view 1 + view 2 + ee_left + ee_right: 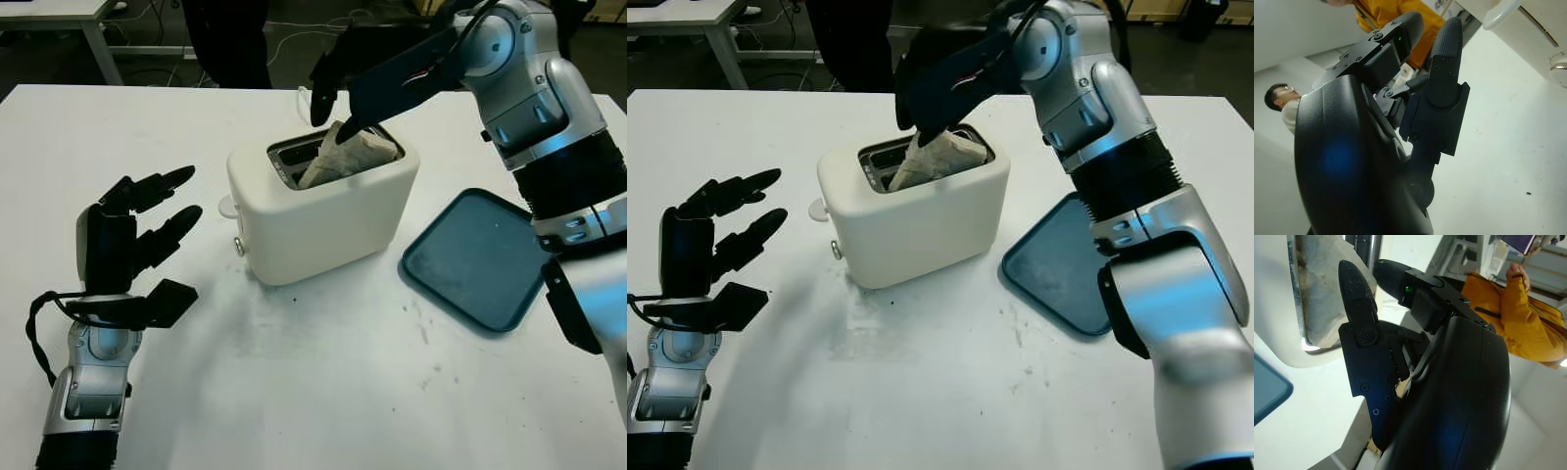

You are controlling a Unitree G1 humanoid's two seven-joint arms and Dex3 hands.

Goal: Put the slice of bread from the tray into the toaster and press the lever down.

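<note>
A: Our right robot hand [333, 103] sits at the upper middle of the frame, right over the toaster [323, 201]. Its fingertips [319, 110] are at the top of the slice of bread [348, 155]; we cannot tell whether they pinch it or just touch it.

B: And the bread leans in the nearer slot, crumpled, with a good part poking above the rim. The blue tray [480, 259] at the right has nothing on it.

A: Our left robot hand [132, 245] is open at the left of the frame, well apart from the toaster, holding nothing.

B: The lever [228, 207] on the toaster's left end looks up. We judge the risk is a jam: a tilted, folded slice could catch on the slot edge, and pushing may tear it or shift the toaster on the table [294, 392].
</note>
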